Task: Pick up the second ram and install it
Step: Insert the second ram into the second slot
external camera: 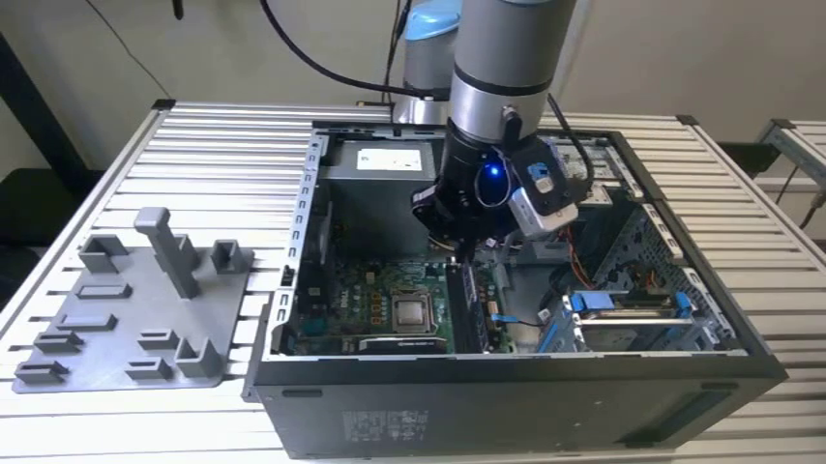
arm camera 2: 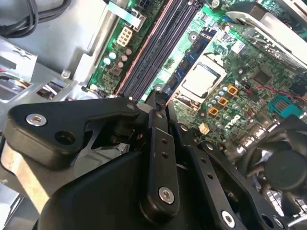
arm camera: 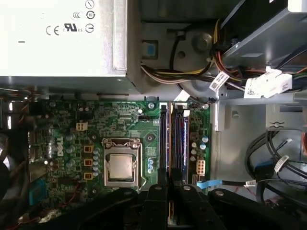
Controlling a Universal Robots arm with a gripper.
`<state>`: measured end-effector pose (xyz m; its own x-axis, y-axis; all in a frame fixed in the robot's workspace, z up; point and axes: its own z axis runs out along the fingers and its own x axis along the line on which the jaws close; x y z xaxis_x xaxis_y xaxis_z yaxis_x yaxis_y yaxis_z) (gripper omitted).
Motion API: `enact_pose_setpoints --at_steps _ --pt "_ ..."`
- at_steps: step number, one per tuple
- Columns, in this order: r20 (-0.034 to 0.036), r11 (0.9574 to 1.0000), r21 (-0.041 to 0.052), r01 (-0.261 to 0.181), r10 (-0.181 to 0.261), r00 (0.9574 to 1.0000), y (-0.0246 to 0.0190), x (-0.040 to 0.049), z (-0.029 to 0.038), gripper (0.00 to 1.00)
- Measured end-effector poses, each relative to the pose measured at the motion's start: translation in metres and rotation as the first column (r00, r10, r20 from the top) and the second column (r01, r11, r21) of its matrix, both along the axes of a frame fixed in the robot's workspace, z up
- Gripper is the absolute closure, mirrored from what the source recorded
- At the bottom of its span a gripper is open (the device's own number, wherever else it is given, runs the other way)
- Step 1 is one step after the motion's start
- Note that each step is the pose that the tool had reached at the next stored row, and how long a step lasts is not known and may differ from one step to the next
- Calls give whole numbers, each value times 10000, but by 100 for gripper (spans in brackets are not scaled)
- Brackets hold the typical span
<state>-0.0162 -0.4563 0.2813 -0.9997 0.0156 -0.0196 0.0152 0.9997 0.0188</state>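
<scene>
Outside the computer case [external camera: 516, 406], off its wall on the exterior view's left, a grey plastic tray [external camera: 130, 367] lies on the slatted table [external camera: 207, 145] with a grey upright post [external camera: 168, 246] standing on it. The case lies open on its side. Inside the case, at its far wall, sits the grey power supply [external camera: 374, 169]. Nearer the case's front wall lies the green motherboard [external camera: 355, 290], with the square metal-topped processor [external camera: 413, 311] about at the middle of the case floor; both wrist views show it too.

Just beside the processor, toward the exterior view's right, the second ram [external camera: 467, 309] is held on edge above the row of long black slots, its dark blue board running from the case's front wall towards the power supply. It shows as a blue strip in the first wrist view [arm camera: 178, 139] and the second wrist view [arm camera 2: 192, 55].

The gripper [external camera: 462, 253] reaches down into the middle of the case over the end of the stick nearer the power supply. In the second wrist view [arm camera 2: 159, 98] the jaws are drawn almost together, leaving only a thin gap, and they pinch that end of the stick between their tips.

Further towards the case's wall on the exterior view's right sits a blue bracket [external camera: 620, 302] on a drive cage
</scene>
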Motion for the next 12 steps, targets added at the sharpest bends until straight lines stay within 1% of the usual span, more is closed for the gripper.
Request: enact_pose_setpoints --at_steps 5,12 --pt "34 9999 -1 157 -157 9999 -11 -10 -91 85" --pt "50 9997 0 259 -259 9997 -37 -12 -210 85"
